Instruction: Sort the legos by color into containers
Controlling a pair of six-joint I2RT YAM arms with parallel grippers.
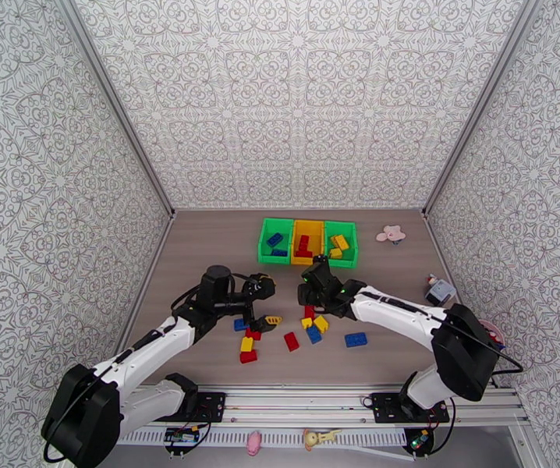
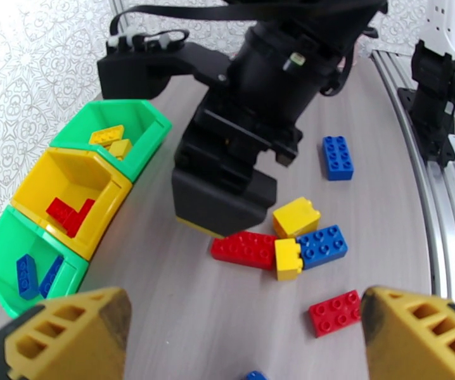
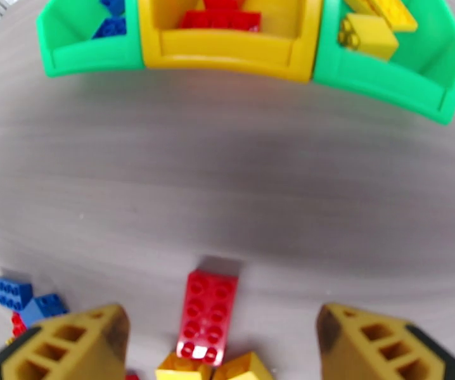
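My right hand [image 3: 224, 343] is wide. Its two fingers stand on either side of a long red brick [image 3: 207, 315] that lies flat on the counter [image 3: 227, 185]. The fingers do not touch the brick, so I judge that nothing is held. My left hand [image 2: 243, 337] is also fully wide and empty, over the loose bricks near the middle of the counter.

The sorting is partly done. The three containers stand joined in a row at the far side of the counter. The left green bin [image 3: 91, 58] has two blue bricks, the yellow bin [image 3: 227, 50] in the middle has a few red ones, and the right green bin [image 3: 379, 83] has about three yellow ones. I see no wrong colour in any bin.

Around ten legos [image 1: 291, 341] are left loose on the counter between the two arms, well apart from the bins, with red, yellow and blue mixed. Some touch each other, for example a red, a yellow and a blue one in a small cluster beside the right hand. One blue brick [image 1: 356, 339] lies alone toward the right side.

By my estimate, a little less than half of the work is done. The red brick between the right fingers seems to be the next piece to grasp, and it belongs in the yellow bin.
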